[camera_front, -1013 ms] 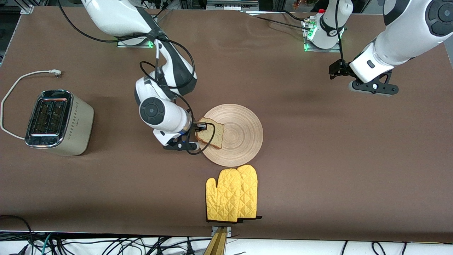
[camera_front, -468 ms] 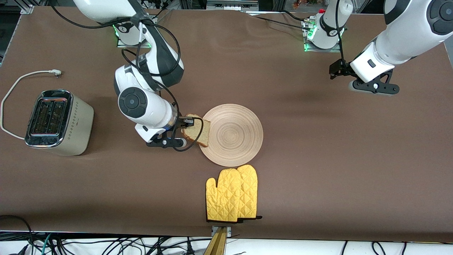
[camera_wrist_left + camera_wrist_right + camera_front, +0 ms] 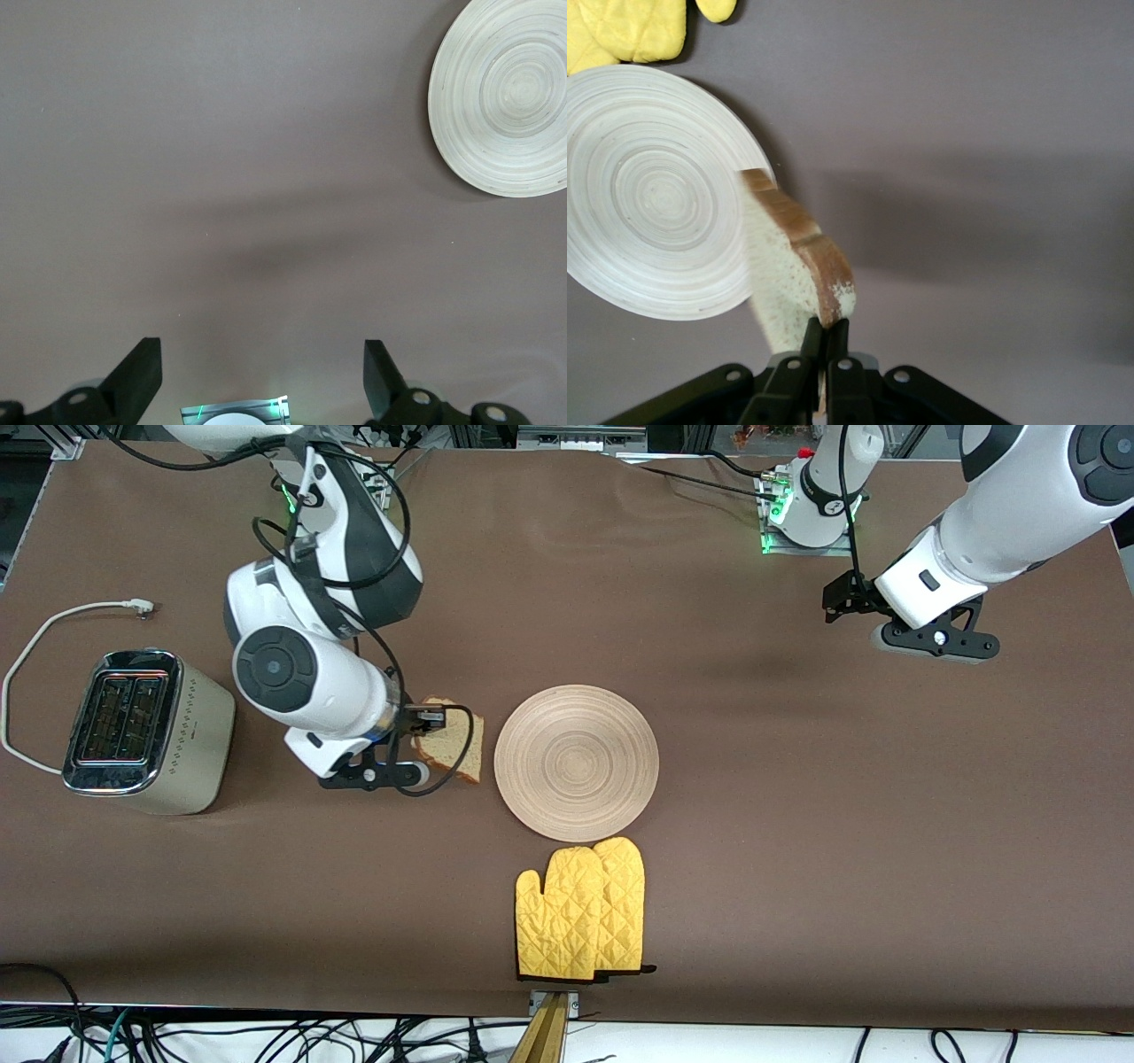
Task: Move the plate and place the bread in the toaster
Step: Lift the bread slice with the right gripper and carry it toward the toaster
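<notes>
Hanging in the right gripper (image 3: 431, 731), the bread (image 3: 454, 746) is pinched by one edge in clenched jaws and sits up in the air over bare counter (image 3: 797, 824), just beside the plate (image 3: 576, 763) on the side toward the toaster (image 3: 146, 731). The right wrist view shows the same grip: the slice (image 3: 793, 266) stands on edge above the closed jaws, with the plate (image 3: 647, 195) empty next to it. The toaster stands well apart from the plate at the right arm's end of the counter, both slots open and empty, its white cord (image 3: 35, 646) trailing off beside it. A pair of yellow oven mitts (image 3: 580, 912) lies just beside the plate, nearer the front camera. The left gripper (image 3: 930, 638) waits over the counter toward the left arm's end, well away from the plate, jaws spread wide and holding nothing. As I judge it, the bread is lifted and off the plate; carrying it on and lowering it into a slot is what remains.
</notes>
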